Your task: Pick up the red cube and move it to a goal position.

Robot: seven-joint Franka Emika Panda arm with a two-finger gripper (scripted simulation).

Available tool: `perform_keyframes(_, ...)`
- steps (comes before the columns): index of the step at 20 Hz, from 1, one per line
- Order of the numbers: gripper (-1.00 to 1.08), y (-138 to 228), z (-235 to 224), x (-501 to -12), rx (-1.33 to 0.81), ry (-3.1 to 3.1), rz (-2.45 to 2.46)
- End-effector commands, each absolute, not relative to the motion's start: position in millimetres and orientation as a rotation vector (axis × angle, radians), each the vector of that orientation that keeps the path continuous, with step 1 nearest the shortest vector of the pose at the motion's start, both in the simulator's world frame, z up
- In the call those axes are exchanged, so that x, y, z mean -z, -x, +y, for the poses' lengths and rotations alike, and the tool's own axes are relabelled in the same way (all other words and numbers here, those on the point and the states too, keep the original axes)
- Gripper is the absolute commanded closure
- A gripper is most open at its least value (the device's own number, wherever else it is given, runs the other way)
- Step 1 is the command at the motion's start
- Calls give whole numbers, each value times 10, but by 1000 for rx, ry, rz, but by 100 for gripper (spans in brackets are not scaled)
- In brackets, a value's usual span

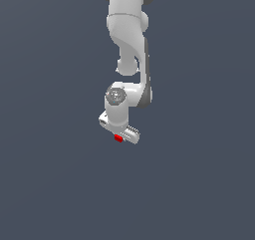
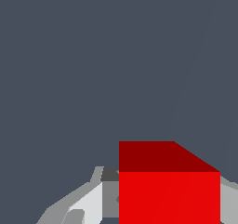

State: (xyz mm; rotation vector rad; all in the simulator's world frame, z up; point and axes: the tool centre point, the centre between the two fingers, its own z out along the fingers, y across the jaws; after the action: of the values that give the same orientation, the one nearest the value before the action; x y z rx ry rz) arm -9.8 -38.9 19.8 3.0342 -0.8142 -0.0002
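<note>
Right up close in the wrist view, the red cube [image 2: 169, 197] is seen filling much of the picture. It is held between the two gray fingers [image 2: 86, 204] of the gripper [image 2: 162, 204], one on each side, and the fingers are pressed shut on it. Its bright front face is turned flat toward the camera, and a darker red face is seen above it. All its sides look the same length, so no long side can be told. Behind the cube, only a plain dark gray background [image 2: 69, 56] is seen. No boxes or bowls are shown.

Farther off, in the exterior view, the white arm [image 1: 129, 40] is seen reaching down from the top of the picture. The gripper [image 1: 119, 134] is at its lower end. The red cube [image 1: 118, 138] is seen as a tiny red spot tucked just under the gripper, touching it. Whether the cube is lifted cannot be told.
</note>
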Motion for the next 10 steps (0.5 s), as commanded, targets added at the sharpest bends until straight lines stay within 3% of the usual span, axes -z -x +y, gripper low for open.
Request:
perform_keyframes(1, 108, 98, -389, -200, 0, -3034, -813)
perform_keyframes(10, 108, 99, -390, -208, 1, -3034, -813)
